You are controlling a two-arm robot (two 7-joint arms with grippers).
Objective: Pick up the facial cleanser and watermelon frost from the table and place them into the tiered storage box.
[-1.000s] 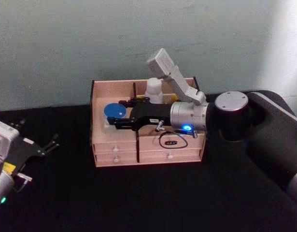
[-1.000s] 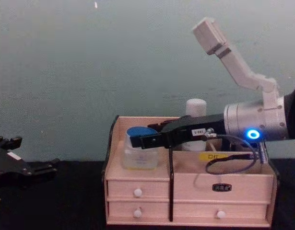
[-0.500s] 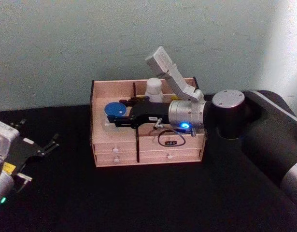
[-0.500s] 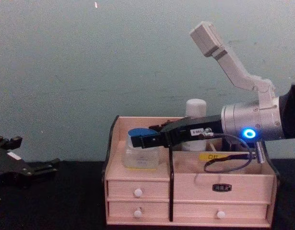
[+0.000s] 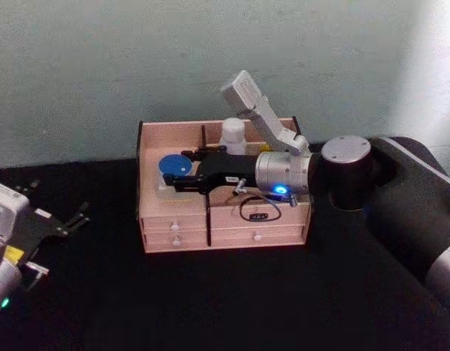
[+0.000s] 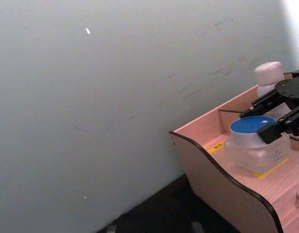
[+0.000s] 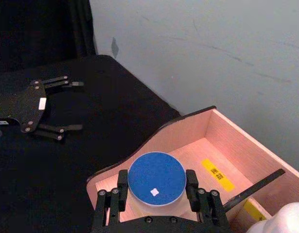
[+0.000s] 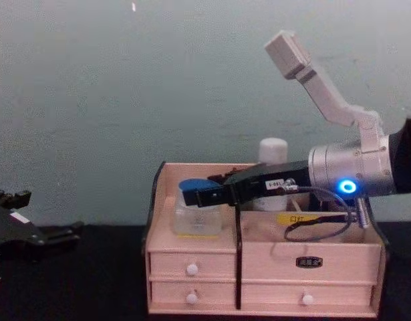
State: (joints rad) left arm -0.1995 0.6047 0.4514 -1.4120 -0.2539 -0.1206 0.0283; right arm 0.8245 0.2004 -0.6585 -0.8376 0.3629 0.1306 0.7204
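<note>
Left end effector [image 5: 72,218]: held still above the near-left desk [image 5: 232,307], fingers apart.
Right end effector [image 7: 156,194]: clamped on the blue-lidded jar [image 7: 156,184].
Change: hardly any, jar is still in the left compartment of the tiered storage box [image 5: 177,228]; release looks next.
White bottle [image 5: 233,136]: already in the back compartment.
</note>
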